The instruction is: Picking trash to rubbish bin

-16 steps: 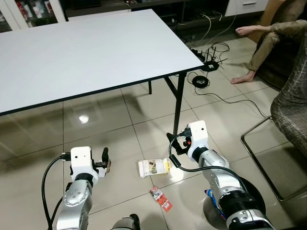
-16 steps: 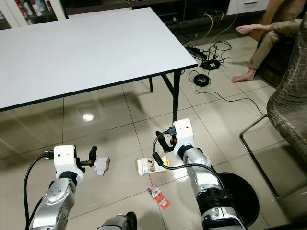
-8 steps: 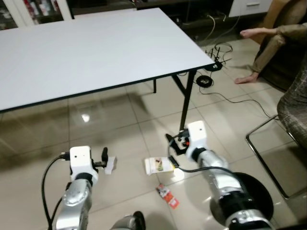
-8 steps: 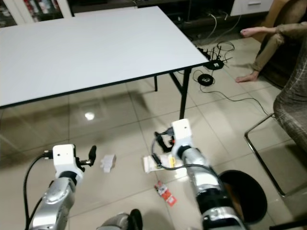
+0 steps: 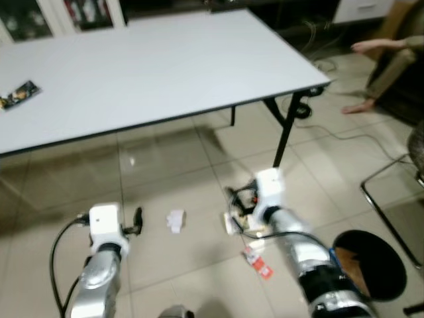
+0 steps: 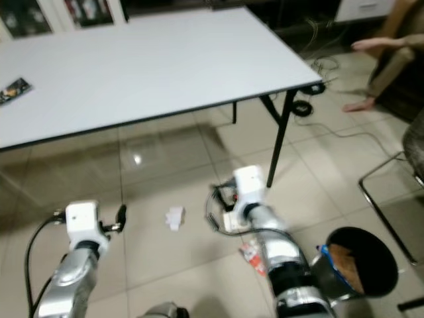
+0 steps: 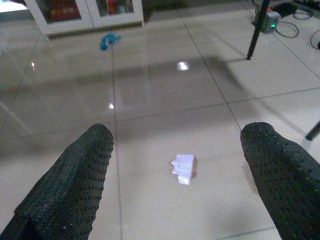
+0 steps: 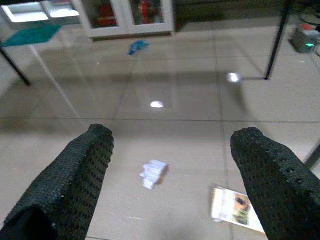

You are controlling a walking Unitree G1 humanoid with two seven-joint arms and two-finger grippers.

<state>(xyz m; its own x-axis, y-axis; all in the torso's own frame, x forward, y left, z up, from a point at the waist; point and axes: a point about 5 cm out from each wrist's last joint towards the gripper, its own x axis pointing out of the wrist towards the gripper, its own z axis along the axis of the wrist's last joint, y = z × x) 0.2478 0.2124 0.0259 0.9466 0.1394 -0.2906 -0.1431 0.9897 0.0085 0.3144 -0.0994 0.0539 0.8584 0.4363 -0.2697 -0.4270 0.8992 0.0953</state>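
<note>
A crumpled white paper [image 5: 175, 220] lies on the tiled floor between my two arms. My left gripper [image 5: 138, 220] is held low to its left, and the left wrist view shows its fingers [image 7: 85, 165] wide apart with the paper [image 7: 183, 168] on the floor ahead. My right gripper [image 5: 233, 201] hovers over a flat yellowish packet [image 8: 235, 204], open and empty. A red wrapper [image 5: 257, 264] lies just nearer me. The black rubbish bin [image 5: 368, 265] stands on the floor at my lower right.
A white table [image 5: 152, 73] with black legs [image 5: 285, 132] stretches ahead, with a small packet [image 5: 18, 94] near its left end. A person's legs [image 5: 381, 50] and a chair frame [image 5: 391, 192] are at the right. A blue scrap [image 7: 107, 40] lies near a glass cabinet.
The camera has swung to the left, so table, trash and bin have shifted in frame and the picture is blurred. Both grippers stay open and empty; no trash has moved.
</note>
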